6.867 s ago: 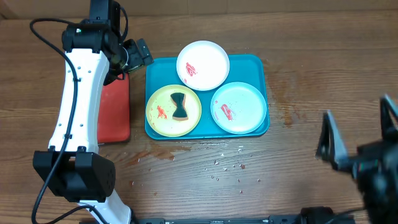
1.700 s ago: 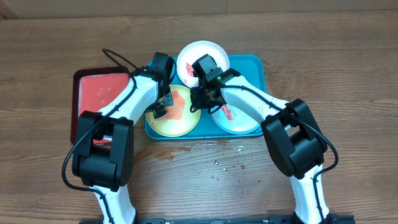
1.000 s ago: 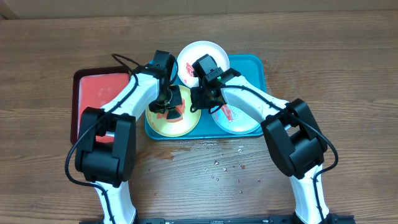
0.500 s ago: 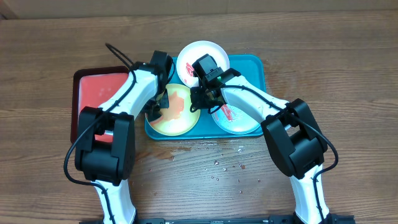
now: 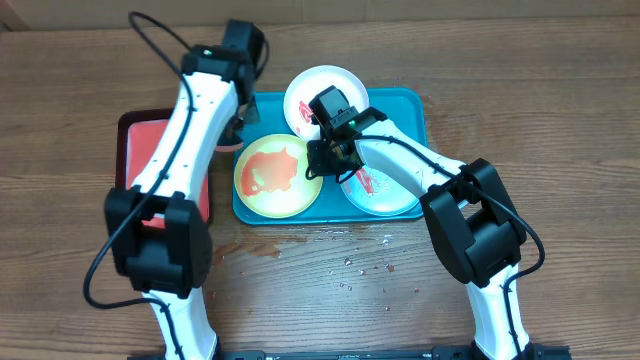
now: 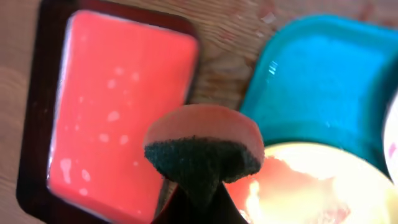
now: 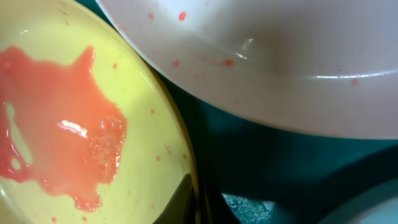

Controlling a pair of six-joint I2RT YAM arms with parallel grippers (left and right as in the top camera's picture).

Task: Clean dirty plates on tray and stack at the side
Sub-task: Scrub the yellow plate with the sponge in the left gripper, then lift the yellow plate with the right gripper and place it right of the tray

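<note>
Yellow plate (image 5: pixel 275 180) sauce-smeared; right gripper (image 7: pixel 191 202) pinches rim, steadying it; left gripper (image 6: pixel 196 199) clamps sponge (image 6: pixel 202 146) for scrubbing.

Overhead straight down; right wrist view close above yellow-green plate (image 5: pixel 278 176), left on sponge and red tray

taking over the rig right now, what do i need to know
Left tool: shut on the sponge, raised near the red tray.
Right tool: at the right rim of the yellow-green plate, grip unclear.
All three lie in the teal tray: yellow-green smeared wide with sauce, white plate and mint plate spotted red.
Done: nothing clean or stacked. Left: wipe all three, stack them aside.
</note>
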